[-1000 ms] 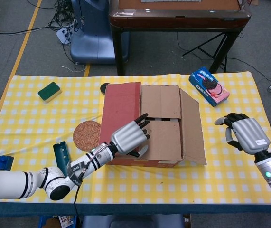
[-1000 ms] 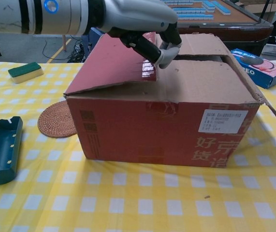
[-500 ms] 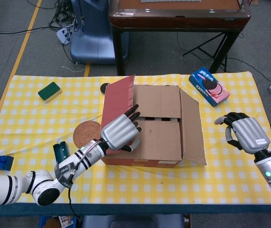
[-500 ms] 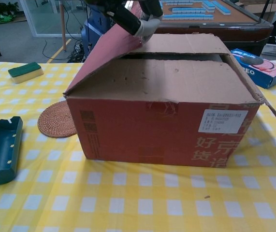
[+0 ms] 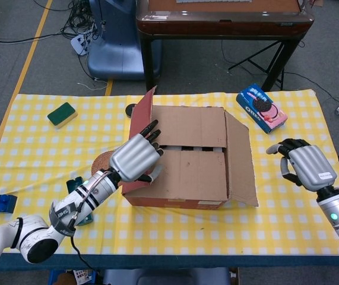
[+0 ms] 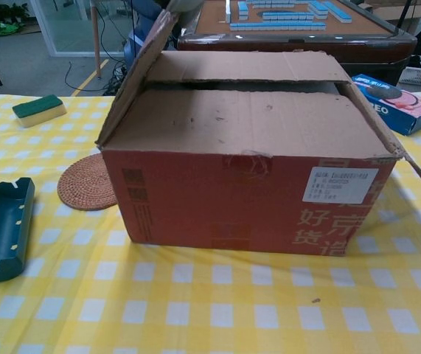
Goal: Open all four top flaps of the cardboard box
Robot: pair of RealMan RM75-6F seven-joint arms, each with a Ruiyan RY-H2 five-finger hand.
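The cardboard box stands mid-table, red outside and brown on top. Its left flap stands almost upright. My left hand holds that flap near its free edge, fingers stretched up along it and thumb on the box side. The chest view shows only a sliver of this hand at the top edge. The right flap hangs outward and down. The back flap and front flap lie flat and closed. My right hand hovers right of the box, empty, fingers loosely bent.
Around the box lie a round woven coaster, a dark green tray, a green sponge, a cookie box and a blue block. A dark table stands behind.
My left hand has swung the left flap up from nearly flat to almost upright, moving leftward with it. The right hand has stayed put.
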